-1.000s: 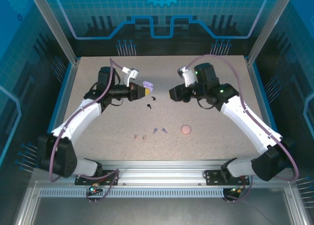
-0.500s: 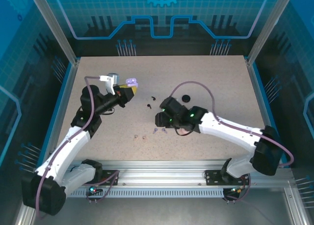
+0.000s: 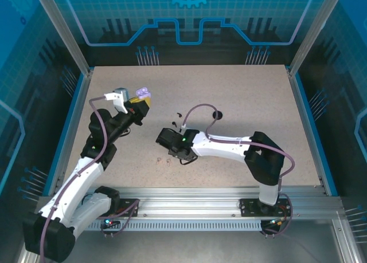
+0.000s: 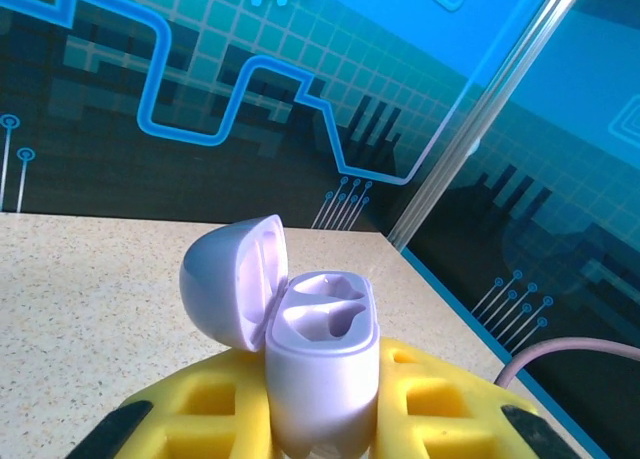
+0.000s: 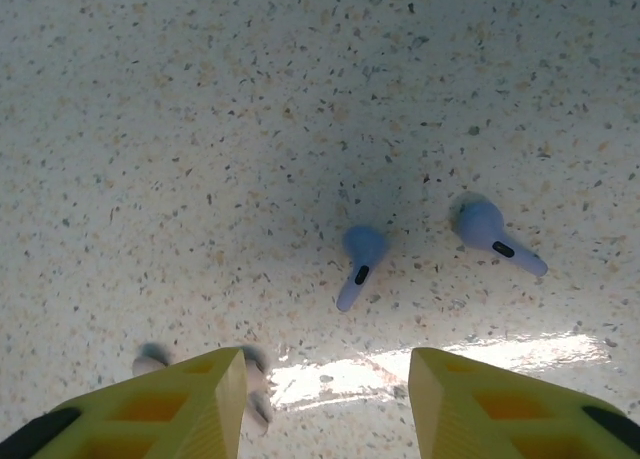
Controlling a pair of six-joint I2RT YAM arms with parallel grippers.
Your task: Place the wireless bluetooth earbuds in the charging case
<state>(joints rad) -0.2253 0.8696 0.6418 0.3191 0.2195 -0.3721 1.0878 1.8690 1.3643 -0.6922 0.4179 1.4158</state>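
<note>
The right claw [image 5: 325, 404] hangs low over the table [image 5: 150, 99], its yellow fingers [image 5: 190, 404] spread apart with nothing between them. Nearest to it, the pale pink earbuds [image 5: 150, 359] lie just beside the finger on the left of its wrist view, one partly hidden behind that finger. A little ahead of the claw lie the two lavender earbuds [image 5: 360, 254], one in line with the gap between the fingers, the other off toward the opposite finger. Both rest flat on the table, untouched. Beyond the claw, farther up the table, sit the black earbuds [image 3: 178, 115] and a round black case [image 3: 217, 114]. Well apart from all this, the left claw [image 4: 322, 429] is clenched on the lavender charging case [image 4: 320, 359], holding it upright with its lid [image 4: 232, 279] swung open. Both hollows inside are empty. The task looks barely begun: the case is open and ready, but no earbud is in it, and each lavender one has yet to be picked up and seated. The likely trouble is the pink pair, close enough to be nudged when the fingers close on these tiny, flat-lying pieces.
</note>
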